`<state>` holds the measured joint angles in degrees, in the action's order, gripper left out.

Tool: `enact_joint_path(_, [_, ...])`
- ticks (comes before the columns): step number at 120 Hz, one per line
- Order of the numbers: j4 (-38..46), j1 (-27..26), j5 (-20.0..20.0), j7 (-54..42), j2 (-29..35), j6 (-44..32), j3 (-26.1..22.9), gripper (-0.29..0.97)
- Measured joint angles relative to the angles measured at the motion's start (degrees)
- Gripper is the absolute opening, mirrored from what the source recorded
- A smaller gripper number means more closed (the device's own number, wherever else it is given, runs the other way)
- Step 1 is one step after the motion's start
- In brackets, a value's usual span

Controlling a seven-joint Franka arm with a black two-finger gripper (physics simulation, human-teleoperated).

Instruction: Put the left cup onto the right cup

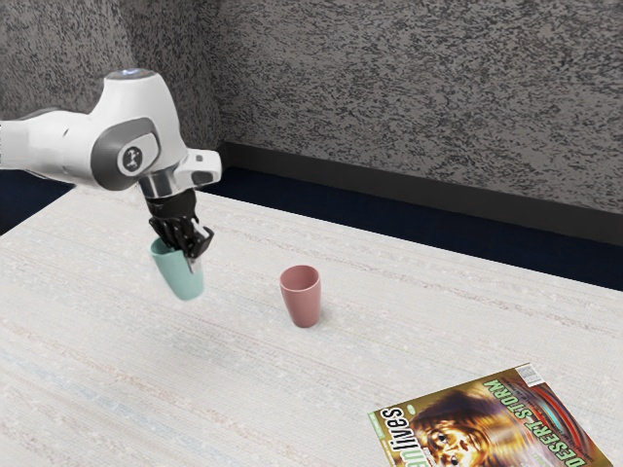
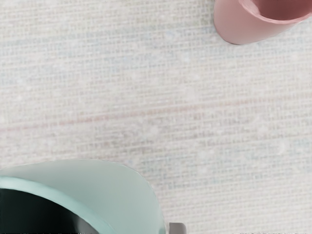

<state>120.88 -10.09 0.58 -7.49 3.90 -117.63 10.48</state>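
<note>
Teal cup [image 1: 181,276] is gripped at the rim by the closed claw [image 1: 185,250] and held tilted. Pink cup [image 1: 301,295] is seen upright on the surface [image 1: 117,389], well apart toward the exterior view's right.

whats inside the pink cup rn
The pink cup stands upright, mouth open; only its pink inner wall shows, nothing sticking out. Its bottom is hidden by the near wall.

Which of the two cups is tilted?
The teal cup, held tilted in the jaws by its rim; the pink cup stands upright, apart from it.
</note>
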Motion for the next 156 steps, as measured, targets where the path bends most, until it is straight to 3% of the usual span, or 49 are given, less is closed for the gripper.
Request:
enact_joint_path(37, [-17.6, 0.3, -0.5, 0.2, -10.0, 8.9, -7.0, -0.07])
enact_joint_path(84, [-36.7, -0.2, -0.7, 0.3, -24.9, 14.6, -9.6, -0.07])
enact_joint_path(156, [-38.6, -2.6, -3.6, 2.0, -31.5, 8.8, -9.5, -0.07])
